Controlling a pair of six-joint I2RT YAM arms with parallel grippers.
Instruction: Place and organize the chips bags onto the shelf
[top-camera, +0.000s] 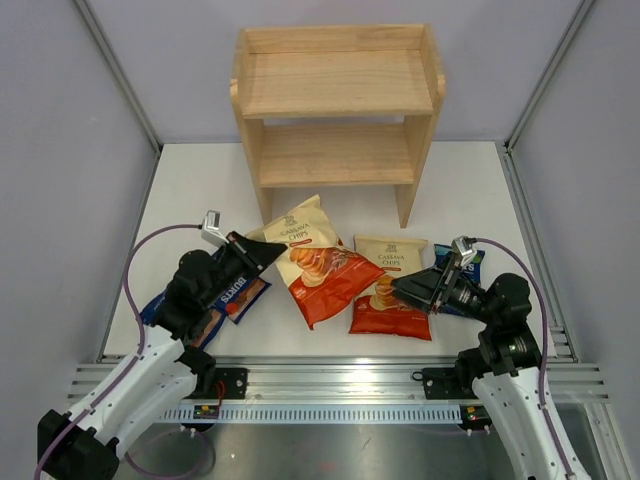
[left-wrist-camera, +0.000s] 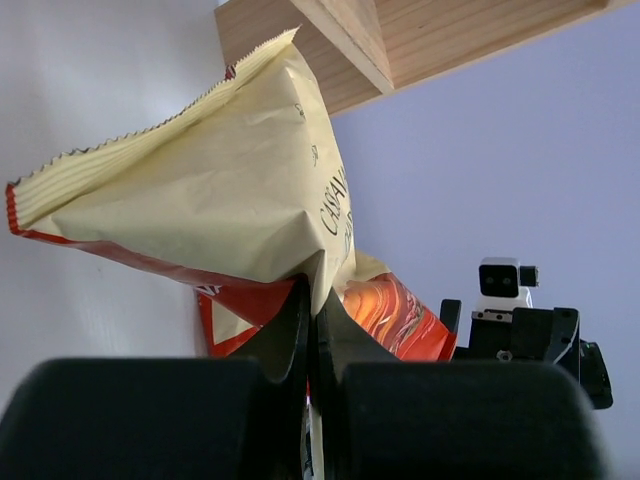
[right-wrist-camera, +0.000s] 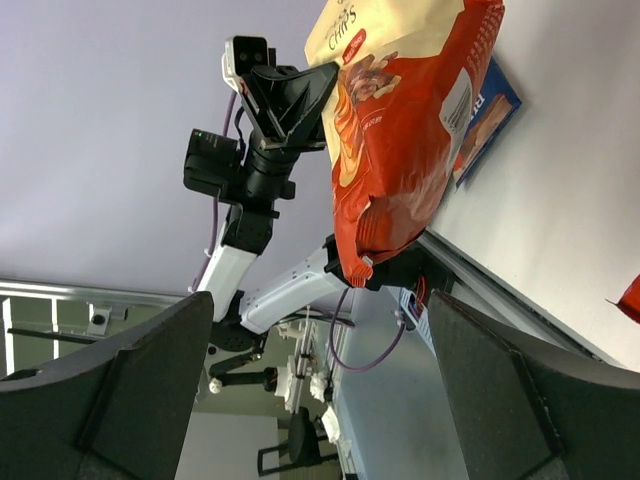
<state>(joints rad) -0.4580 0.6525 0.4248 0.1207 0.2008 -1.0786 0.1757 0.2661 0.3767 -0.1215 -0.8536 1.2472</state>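
Observation:
The wooden shelf (top-camera: 338, 110) stands at the back, both tiers bare. My left gripper (top-camera: 272, 252) is shut on the left edge of a cream-and-orange Cassava Chips bag (top-camera: 318, 262); the left wrist view shows the jaws (left-wrist-camera: 315, 300) pinching its cream fold (left-wrist-camera: 220, 190). The right wrist view shows this bag (right-wrist-camera: 410, 130) raised off the table. A second Cassava bag (top-camera: 388, 290) lies flat to its right. My right gripper (top-camera: 408, 288) is open and empty at that bag's right edge. Blue Burts bags lie under my left arm (top-camera: 160, 305) and behind my right gripper (top-camera: 472, 262).
Grey walls close in the white table (top-camera: 190, 200) on the left, the back and the right. A metal rail (top-camera: 330, 385) runs along the near edge. The shelf's left post (left-wrist-camera: 330, 40) stands just beyond the held bag.

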